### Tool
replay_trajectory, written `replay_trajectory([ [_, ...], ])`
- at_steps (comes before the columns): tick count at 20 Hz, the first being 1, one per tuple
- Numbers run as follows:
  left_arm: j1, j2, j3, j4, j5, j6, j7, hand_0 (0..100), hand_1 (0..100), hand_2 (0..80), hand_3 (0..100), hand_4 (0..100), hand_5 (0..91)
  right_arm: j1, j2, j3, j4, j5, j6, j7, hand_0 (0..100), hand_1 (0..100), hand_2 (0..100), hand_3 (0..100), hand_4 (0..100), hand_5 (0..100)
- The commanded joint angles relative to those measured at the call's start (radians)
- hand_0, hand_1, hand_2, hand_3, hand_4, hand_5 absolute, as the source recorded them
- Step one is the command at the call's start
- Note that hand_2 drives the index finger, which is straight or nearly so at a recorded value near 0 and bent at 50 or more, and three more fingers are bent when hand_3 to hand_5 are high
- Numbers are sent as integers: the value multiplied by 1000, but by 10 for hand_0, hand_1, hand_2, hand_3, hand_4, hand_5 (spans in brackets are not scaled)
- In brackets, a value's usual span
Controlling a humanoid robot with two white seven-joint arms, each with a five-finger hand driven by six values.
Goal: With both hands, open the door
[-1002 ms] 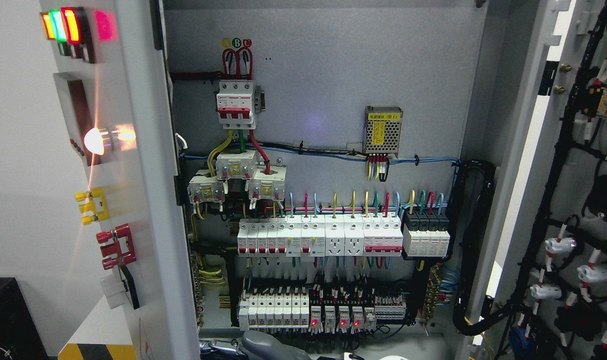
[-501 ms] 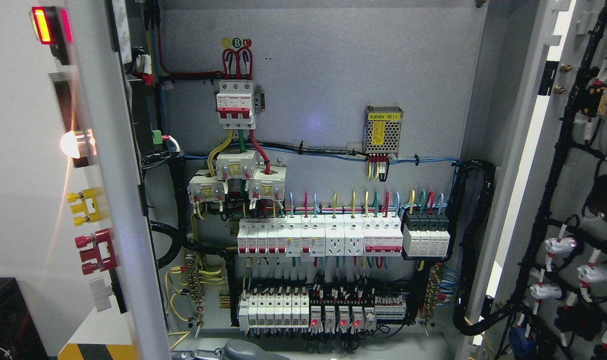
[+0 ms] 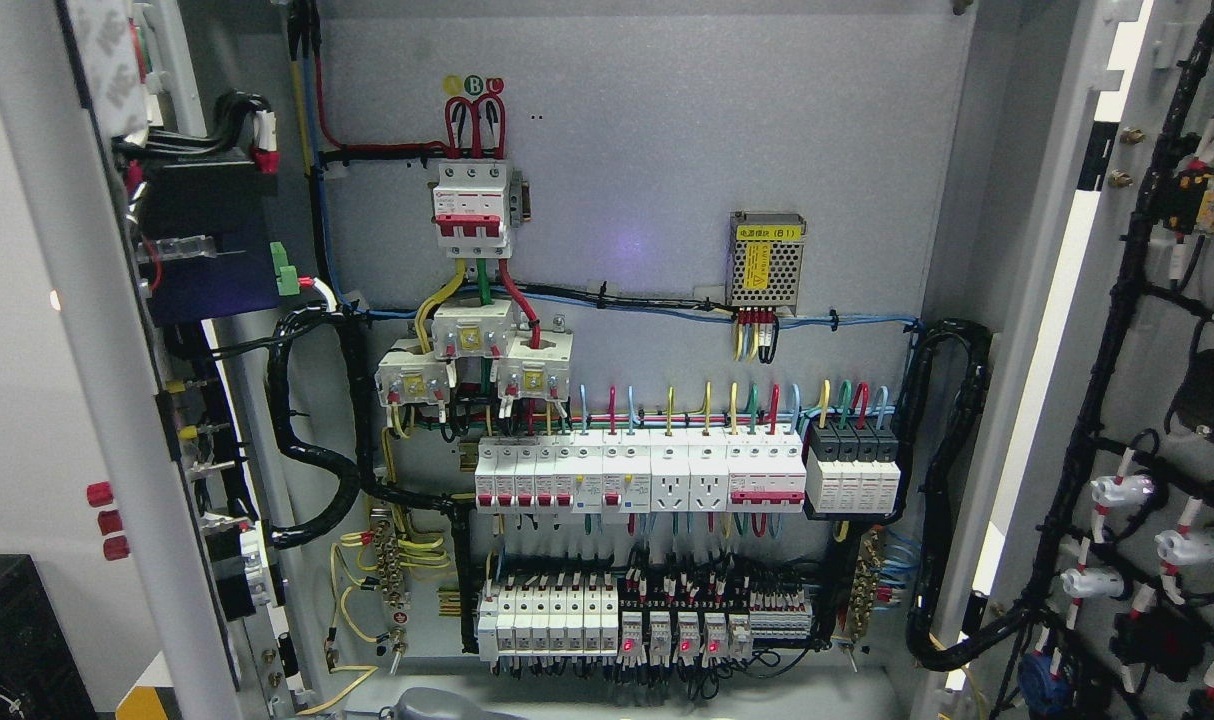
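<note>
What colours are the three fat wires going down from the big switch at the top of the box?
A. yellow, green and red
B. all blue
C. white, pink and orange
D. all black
A: under the top switch a yellow wire, a green wire and a red wire run down side by side.
</note>
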Motion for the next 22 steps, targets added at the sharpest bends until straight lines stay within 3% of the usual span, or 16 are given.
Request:
replay_trajectory([
  [1,0,0,0,0,0,0,0,0,0,0,0,0,0,-19,49,47,36,1,0,-11,0,0,0,0,0,0],
  [7,0,-1,0,0,0,0,0,0,0,0,0,0,0,-42,61,58,86,1,-3,-41,0,0,0,0,0,0],
  [13,-34,-7,-5,-23,0,-3,0,0,0,0,0,0,0,-57,61,83,82,1,-5,-43,0,0,0,0,0,0],
  [17,-9,0,-11,-182,0,-14,0,0,0,0,0,0,0,-63,63,101,82,1,-5,-43,0,0,0,0,0,0],
  [22,109,26,-216,-487,9,-14,0,0,0,0,0,0,0,-71,63,121,83,2,-6,-41,0,0,0,0,0,0],
])
